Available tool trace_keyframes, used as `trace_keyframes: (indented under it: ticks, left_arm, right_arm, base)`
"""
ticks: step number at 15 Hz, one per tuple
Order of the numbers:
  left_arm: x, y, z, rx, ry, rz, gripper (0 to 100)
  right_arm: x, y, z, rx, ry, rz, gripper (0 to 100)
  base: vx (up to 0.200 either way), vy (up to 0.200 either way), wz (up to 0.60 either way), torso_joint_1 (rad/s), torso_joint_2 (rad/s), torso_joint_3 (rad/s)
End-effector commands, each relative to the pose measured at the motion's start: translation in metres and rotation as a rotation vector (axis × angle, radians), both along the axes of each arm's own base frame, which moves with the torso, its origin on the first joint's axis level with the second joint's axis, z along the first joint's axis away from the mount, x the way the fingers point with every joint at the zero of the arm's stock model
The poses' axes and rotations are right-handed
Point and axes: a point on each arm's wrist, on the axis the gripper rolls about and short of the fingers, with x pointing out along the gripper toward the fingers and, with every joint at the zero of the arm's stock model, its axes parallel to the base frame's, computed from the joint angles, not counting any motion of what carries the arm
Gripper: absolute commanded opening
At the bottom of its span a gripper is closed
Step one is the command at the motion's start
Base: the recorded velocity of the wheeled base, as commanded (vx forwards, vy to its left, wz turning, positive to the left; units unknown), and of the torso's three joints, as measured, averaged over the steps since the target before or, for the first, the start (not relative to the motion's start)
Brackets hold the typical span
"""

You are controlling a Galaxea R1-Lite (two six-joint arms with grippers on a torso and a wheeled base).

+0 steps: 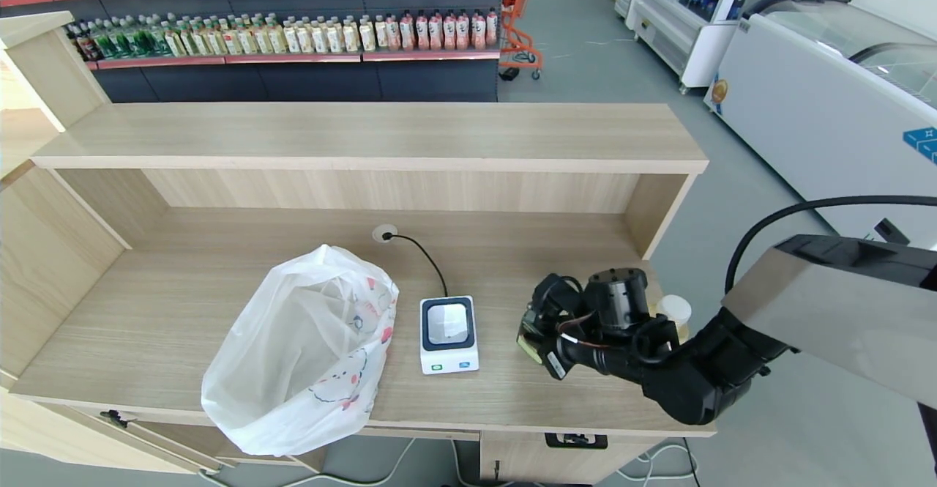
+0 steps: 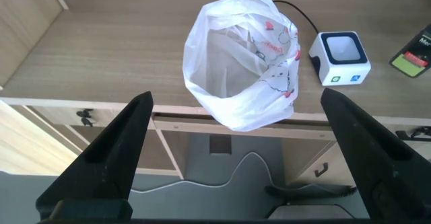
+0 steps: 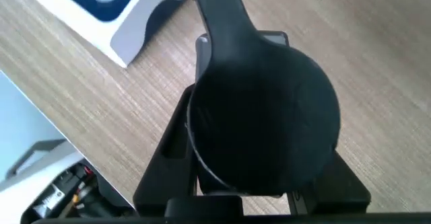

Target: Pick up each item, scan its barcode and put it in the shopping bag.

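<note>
Wooden counter (image 1: 512, 267), green-labelled packet (image 2: 411, 62) in right claw (image 1: 530, 337) (just beside scanner (image 1: 448, 333))

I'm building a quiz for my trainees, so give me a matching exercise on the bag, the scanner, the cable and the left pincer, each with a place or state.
Things:
1 bag
2 scanner
3 cable
4 left pincer

Descriptions:
A black, runs from a hole in the counter
B open wide, facing the bag
C white box, mid-counter
D mouth open, overhanging the front edge

Pairs: 1-D, 2-C, 3-A, 4-B
</note>
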Motion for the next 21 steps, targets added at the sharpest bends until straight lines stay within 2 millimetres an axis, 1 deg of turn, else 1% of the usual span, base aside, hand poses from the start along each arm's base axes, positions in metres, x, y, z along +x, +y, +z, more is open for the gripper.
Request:
trace_keyframes:
  ticks: [1,3,4,5,6,7,8,9,10,11,12,13,14,15,16,17,18,19,21]
  left_arm:
    - [0.0,0.0,0.0,0.001,0.0,0.0,100]
    - [0.0,0.0,0.0,0.001,0.0,0.0,100]
    - [0.0,0.0,0.0,0.001,0.0,0.0,100]
    - [0.0,0.0,0.0,-0.001,0.0,0.0,100]
    - [0.0,0.0,0.0,-0.001,0.0,0.0,100]
    - [0.0,0.0,0.0,0.001,0.0,0.0,100]
    - [0.0,0.0,0.0,-0.001,0.0,0.0,100]
    - [0.0,0.0,0.0,0.001,0.0,0.0,100]
    - [0.0,0.0,0.0,0.001,0.0,0.0,100]
    - [0.0,0.0,0.0,0.001,0.0,0.0,100]
    - [0.0,0.0,0.0,-0.001,0.0,0.0,100]
    - [0.0,0.0,0.0,-0.001,0.0,0.0,100]
    - [0.0,0.0,0.0,0.001,0.0,0.0,100]
    - [0.0,0.0,0.0,0.001,0.0,0.0,100]
    - [0.0,0.0,0.0,-0.001,0.0,0.0,100]
    - [0.0,0.0,0.0,0.001,0.0,0.0,100]
    - [0.0,0.0,0.0,0.001,0.0,0.0,100]
    - [0.0,0.0,0.0,0.001,0.0,0.0,100]
    - [0.0,0.0,0.0,-0.001,0.0,0.0,100]
  right_arm:
    - [0.003,-0.004,0.055,0.158,-0.086,-0.078,0]
    - [0.001,-0.016,0.096,0.326,-0.106,-0.211,0]
    - [-0.002,-0.019,0.109,0.364,-0.111,-0.223,0]
    - [-0.016,-0.028,0.147,0.428,-0.153,-0.23,0]
    - [-0.032,-0.037,0.176,0.469,-0.218,-0.223,0]
    - [-0.053,-0.048,0.202,0.484,-0.287,-0.207,0]
    - [-0.079,-0.06,0.216,0.439,-0.354,-0.181,0]
    - [-0.111,-0.074,0.218,0.304,-0.421,-0.141,0]
    - [-0.144,-0.091,0.21,0.089,-0.483,-0.093,0]
    - [-0.155,-0.098,0.206,0.0,-0.507,-0.076,0]
    - [-0.189,-0.127,0.198,-0.287,-0.603,-0.021,0]
    - [-0.202,-0.139,0.198,-0.471,-0.701,0.115,0]
    - [-0.205,-0.139,0.197,-0.504,-0.756,0.236,0]
    - [-0.208,-0.136,0.196,-0.555,-0.868,0.421,0]
    - [-0.21,-0.133,0.197,-0.675,-1.03,0.559,0]
    - [-0.21,-0.132,0.198,-0.751,-1.144,0.638,0]
    - [-0.207,-0.126,0.192,-0.82,-1.336,0.829,0]
    - [-0.208,-0.123,0.191,-0.859,-1.486,0.927,0]
    - [-0.214,-0.124,0.193,-0.897,-1.633,0.98,0]
  base:
    - [0.0,0.0,0.0,0.0,0.0,0.0]
    - [0.0,0.0,0.0,0.0,0.0,0.0]
    - [0.0,0.0,0.0,0.0,0.0,0.0]
    - [0.0,0.0,0.0,0.0,0.0,0.0]
    - [0.0,0.0,0.0,0.0,0.0,0.0]
    - [0.0,0.0,0.0,0.0,0.0,0.0]
    - [0.0,0.0,0.0,0.0,0.0,0.0]
    - [0.0,0.0,0.0,0.0,0.0,0.0]
    - [0.0,0.0,0.0,0.0,0.0,0.0]
    - [0.0,0.0,0.0,0.0,0.0,0.0]
    - [0.0,0.0,0.0,0.0,0.0,0.0]
    - [0.0,0.0,0.0,0.0,0.0,0.0]
    - [0.0,0.0,0.0,0.0,0.0,0.0]
    - [0.0,0.0,0.0,0.0,0.0,0.0]
    - [0.0,0.0,0.0,0.0,0.0,0.0]
    - [0.0,0.0,0.0,0.0,0.0,0.0]
    - [0.0,0.0,0.0,0.0,0.0,0.0]
    - [0.0,0.0,0.0,0.0,0.0,0.0]
    - [0.0,0.0,0.0,0.0,0.0,0.0]
